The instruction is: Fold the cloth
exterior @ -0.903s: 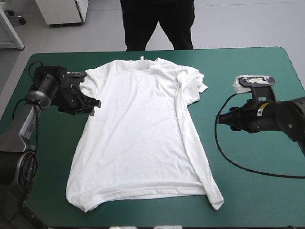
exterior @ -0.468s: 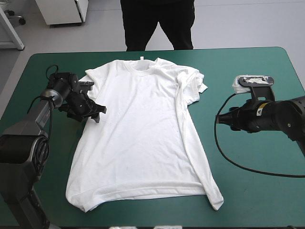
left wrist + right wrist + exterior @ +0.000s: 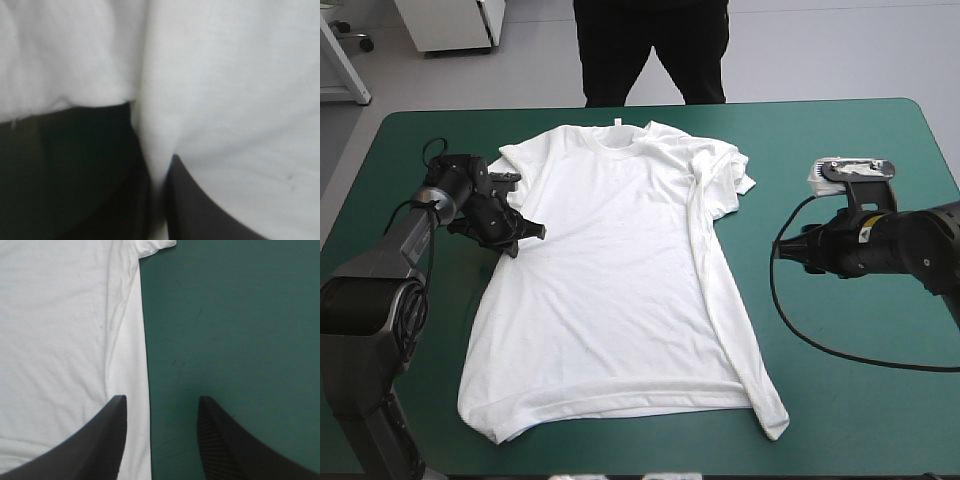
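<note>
The table [image 3: 880,140], under its teal-green cover, carried the T-shirt [image 3: 610,290] spread flat about its middle, collar toward the far edge and hem toward the near edge. The shirt's long side facing the table's right edge lay doubled inward in a narrow band, with the right sleeve [image 3: 730,175] bunched at the band's far end. The side facing the table's left edge lay single. The garment read as light, limp cloth without stiffness. From any single hold it would probably sag and trail, and it would rumple on the cover rather than slide cleanly. Holds at seams and doubled edges (sleeve, shoulder, hem corner) therefore seemed soundest. The right gripper [image 3: 161,399] was released, black fingers well apart, aimed at the shirt's right-hand edge and the bare cover beside it, touching neither. The left gripper [image 3: 520,235] sat at the underarm of the left sleeve [image 3: 515,165]. It was clenched on a pinch of white cloth that rose between its all-but-closed fingers [image 3: 200,210].
</note>
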You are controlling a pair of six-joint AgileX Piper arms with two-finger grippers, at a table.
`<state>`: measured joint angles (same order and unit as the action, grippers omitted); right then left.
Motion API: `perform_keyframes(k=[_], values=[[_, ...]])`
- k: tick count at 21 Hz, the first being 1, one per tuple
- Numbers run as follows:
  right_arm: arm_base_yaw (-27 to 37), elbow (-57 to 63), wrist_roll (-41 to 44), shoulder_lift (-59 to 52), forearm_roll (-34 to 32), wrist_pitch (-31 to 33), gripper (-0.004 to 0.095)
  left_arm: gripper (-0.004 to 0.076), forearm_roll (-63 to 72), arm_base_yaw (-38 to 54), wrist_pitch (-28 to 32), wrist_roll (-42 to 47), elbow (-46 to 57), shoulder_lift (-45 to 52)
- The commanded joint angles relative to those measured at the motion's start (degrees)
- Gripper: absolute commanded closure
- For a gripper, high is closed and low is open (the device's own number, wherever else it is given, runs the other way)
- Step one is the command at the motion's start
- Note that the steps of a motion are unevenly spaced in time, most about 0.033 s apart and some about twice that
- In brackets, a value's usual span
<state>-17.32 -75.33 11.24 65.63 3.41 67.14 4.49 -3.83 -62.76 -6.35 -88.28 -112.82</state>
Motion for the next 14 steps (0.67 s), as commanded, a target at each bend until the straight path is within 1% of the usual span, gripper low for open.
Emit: perform_keyframes(k=[1,2,5,7,8,9,11,14], values=[[-0.06,-3.21,-2.58,1.17,1.16,-0.57,0.0474,0.0733,1.48,-0.05,-0.69,-0.9,-1.33,2.29],[-0.06,-4.46,-4.08,2.14,2.21,0.21,0.047,0.0733,1.48,-0.05,-1.09,-0.9,-1.33,2.29],[-0.06,-9.6,-5.7,5.81,2.72,1.43,0.0444,0.0733,1.48,-0.05,-1.37,-0.8,-1.33,2.29],[-0.06,-16.81,-6.19,11.45,2.21,2.95,0.0392,0.0733,2.06,-0.05,-1.37,-0.8,-1.33,2.29],[-0.06,-21.61,-8.05,15.82,2.57,4.42,0.0351,0.0733,2.78,-0.05,-1.37,-0.8,-1.33,2.29],[-0.35,-23.26,-8.91,17.39,3.27,4.42,0.034,0.0733,3.28,-0.05,-1.37,-0.8,-1.33,2.29],[-2.86,-29.28,-9.56,23.75,2.86,4.42,0.034,0.0733,3.67,-0.05,-1.51,-0.8,-1.33,2.29],[-4.84,-31.54,-7.07,30.11,1.51,4.42,0.034,0.0733,3.67,-0.05,-1.51,-0.8,-1.33,2.29]])
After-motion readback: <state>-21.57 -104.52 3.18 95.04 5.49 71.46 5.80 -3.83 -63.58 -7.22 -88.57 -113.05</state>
